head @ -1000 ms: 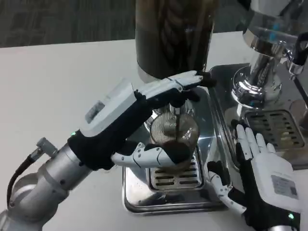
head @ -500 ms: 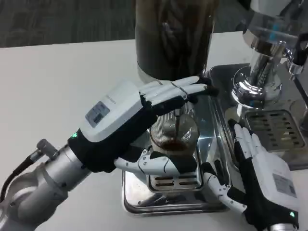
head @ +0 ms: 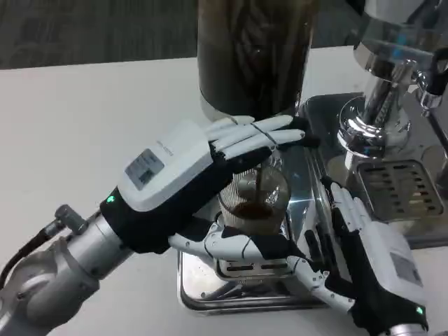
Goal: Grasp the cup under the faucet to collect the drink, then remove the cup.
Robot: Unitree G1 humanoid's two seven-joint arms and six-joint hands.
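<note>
On the left of the head view, the left forearm [head: 56,269] reaches in from the lower corner across the white table [head: 84,119], and the left hand [head: 185,178] is at the faucet above the clear cup [head: 253,199]: its upper fingers [head: 255,133] stretch over the faucet while the thumb [head: 224,245] stretches out below them, so the hand is working the faucet. That cup stands upright on the slotted grate of the steel drip tray [head: 210,290], directly under the faucet of the dark drink dispenser [head: 252,52], and a thin brown stream falls into it; a shallow layer of dark drink lies at its bottom. Just right of the cup, the right hand [head: 367,262] rests at the tray's right edge with its fingers spread apart and holding nothing, fingertips pointing up toward the dispenser. Farther right stands a second, chrome dispenser [head: 385,77] above its own drip tray [head: 402,189].
</note>
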